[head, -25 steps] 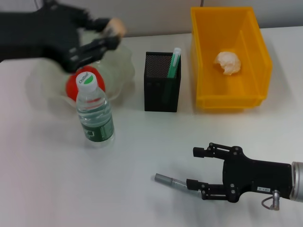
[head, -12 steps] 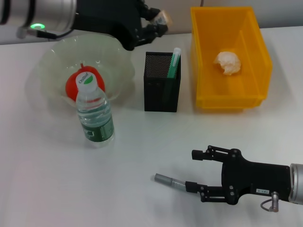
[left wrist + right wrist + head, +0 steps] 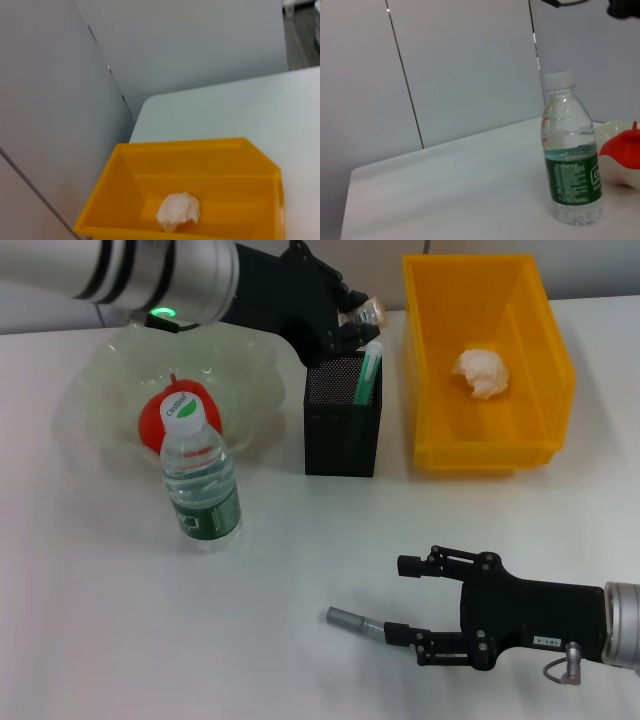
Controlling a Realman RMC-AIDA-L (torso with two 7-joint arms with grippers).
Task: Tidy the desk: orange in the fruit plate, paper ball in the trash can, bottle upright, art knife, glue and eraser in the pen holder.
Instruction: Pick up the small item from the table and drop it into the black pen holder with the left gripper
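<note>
Left pincer [image 3: 362, 320]: held above the back rim of the pen holder [image 3: 342, 427], clenched on a small tan object, apparently the eraser [image 3: 371, 310]; its label cannot be read.

Pen holder: black mesh box at mid-counter, toward the far edge, between the fruit plate [image 3: 100, 390] and the trash can [image 3: 487, 360]. A green-and-white stick, presumably the glue [image 3: 368, 372], stands tilted inside it.

Fruit plate: pale-green bowl with wavy rim, near the far left of the counter [image 3: 300, 560], holding the orange [image 3: 153, 420].

Bottle [image 3: 200, 480]: upright, just in front of the fruit plate, partly hiding the orange. White cap with a green oval logo, lettering too small to read; green label with fine white print, also illegible in the right wrist view.

Trash can: yellow-orange bin at the far right corner, with the paper ball [image 3: 481, 373] lying on its floor beside the inner divider.

Right pincer [image 3: 405, 598]: low over the near edge of the counter, released, fingers spread, the nearer one over the end of a grey cylindrical tool, likely the art knife [image 3: 355, 621], which lies flat. A small white sticker on the pincer body carries unreadable print.
</note>
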